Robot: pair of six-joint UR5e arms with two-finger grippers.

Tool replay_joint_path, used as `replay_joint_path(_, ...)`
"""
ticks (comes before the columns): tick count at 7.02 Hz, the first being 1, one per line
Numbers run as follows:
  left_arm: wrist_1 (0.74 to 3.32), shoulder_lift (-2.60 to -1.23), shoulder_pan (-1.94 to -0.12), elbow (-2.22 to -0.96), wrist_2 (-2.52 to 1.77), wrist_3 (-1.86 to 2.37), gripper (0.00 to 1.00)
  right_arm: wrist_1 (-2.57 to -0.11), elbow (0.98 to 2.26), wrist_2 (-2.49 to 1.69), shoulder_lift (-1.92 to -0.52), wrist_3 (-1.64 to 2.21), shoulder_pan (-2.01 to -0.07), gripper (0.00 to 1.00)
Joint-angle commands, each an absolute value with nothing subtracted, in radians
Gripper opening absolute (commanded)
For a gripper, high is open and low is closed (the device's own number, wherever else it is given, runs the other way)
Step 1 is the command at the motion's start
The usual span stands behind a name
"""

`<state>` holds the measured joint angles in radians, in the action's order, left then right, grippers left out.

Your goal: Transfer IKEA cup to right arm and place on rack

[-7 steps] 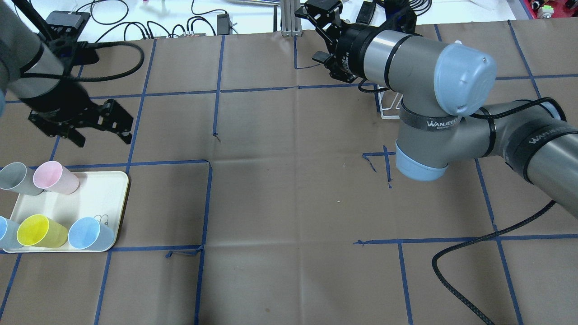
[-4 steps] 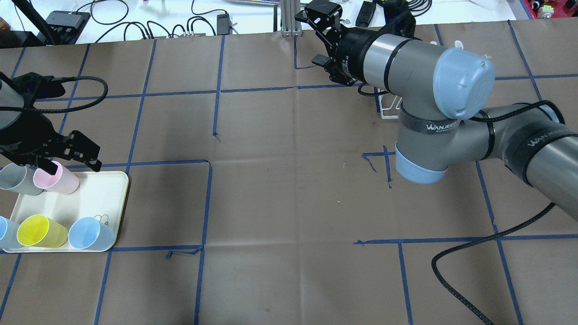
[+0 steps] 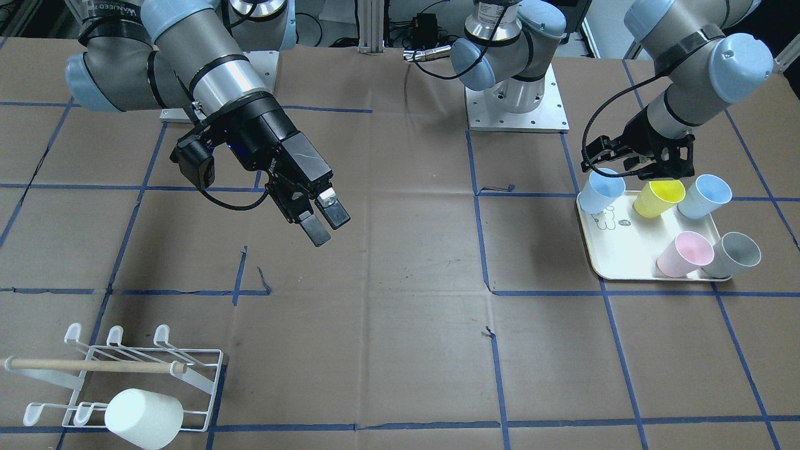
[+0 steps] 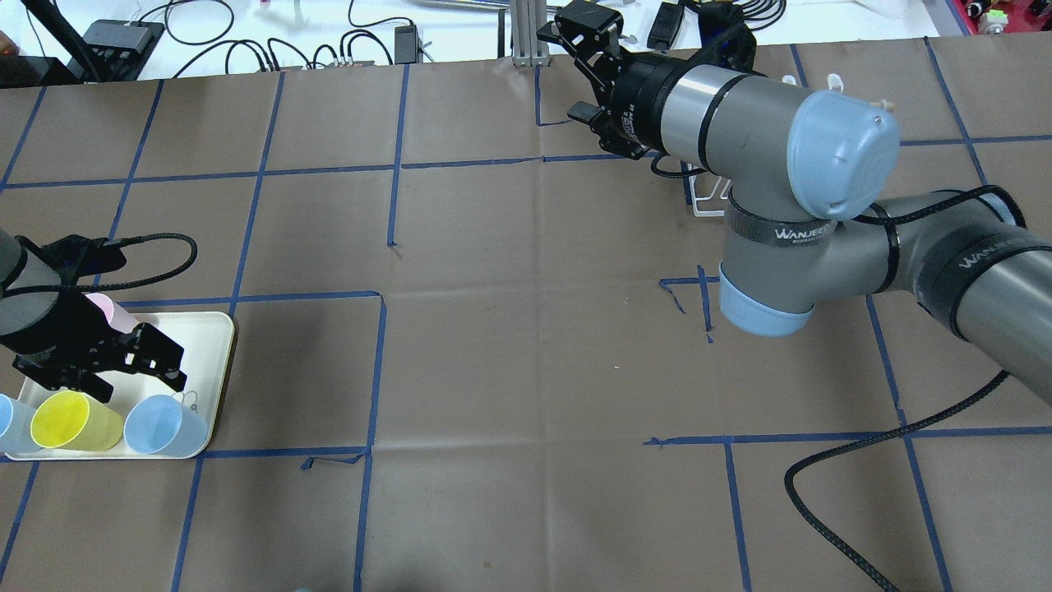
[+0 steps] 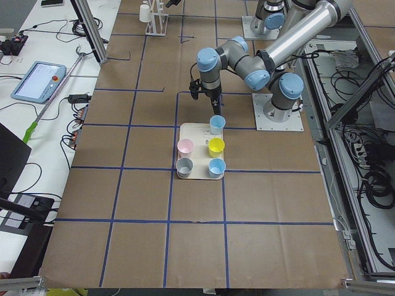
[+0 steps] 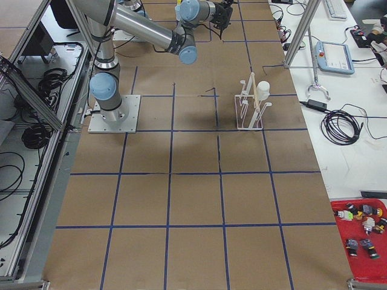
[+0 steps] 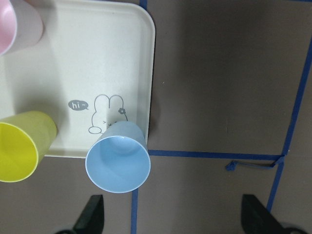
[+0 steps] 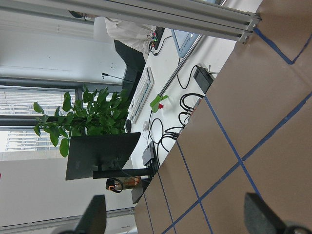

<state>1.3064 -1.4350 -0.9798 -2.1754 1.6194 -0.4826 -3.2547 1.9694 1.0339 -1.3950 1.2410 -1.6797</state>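
Hovering over the tray (image 7: 97,58) at the bench's left end, left gripper (image 7: 173,217) spread wide, blue cup (image 7: 118,157) off-centre beneath it (nearer one finger). Risk: that finger lands on the rim and tips it into the yellow cup (image 7: 19,146). Right gripper (image 3: 328,226) parted, empty, raised; rack (image 3: 94,366) by the far edge.

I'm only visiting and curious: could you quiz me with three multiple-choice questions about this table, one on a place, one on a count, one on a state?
1. Where is the white cup? A on the tray; B on the rack; C held in the air.
2. How many cups stand on the tray? A three; B seven; C five.
3. The right gripper is: A open and empty; B shut on a cup; C out of view.
Answers: B, it sits on the rack's prongs; C, blue, yellow, blue, pink, grey; A, its fingers stand apart, nothing between.
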Motion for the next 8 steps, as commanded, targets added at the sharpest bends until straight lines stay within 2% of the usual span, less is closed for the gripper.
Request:
replay_joint_path(1, 1.157, -1.448, -0.959, -2.293, 1.620, -0.499, 0.97, -3.258, 1.968, 1.025, -1.385, 1.241, -1.680, 1.00)
replay_joint_path(4, 1.079, -1.477, -0.959, -2.330, 1.658, -0.502, 0.97, -3.260, 1.967, 1.019, -1.384, 1.241, -1.675, 1.00)
replay_joint_path(5, 1.074, -1.480, -0.959, -2.330, 1.658, -0.502, 0.93, -3.260, 1.967, 1.019, -1.384, 1.241, -1.675, 1.00)
replay_joint_path(6, 1.074, -1.477, -0.959, -2.329, 1.660, -0.503, 0.68, -3.260, 1.968, 1.020, -1.384, 1.241, -1.675, 1.00)
replay_joint_path(7, 1.075, -1.482, -0.959, -2.326, 1.699, -0.503, 0.22, -3.258, 1.968, 1.023, -1.390, 1.241, -1.675, 1.00)
replay_joint_path(8, 1.075, -1.482, -0.959, -2.324, 1.709, -0.506, 0.00, -3.258, 1.968, 1.025, -1.390, 1.241, -1.675, 1.00)
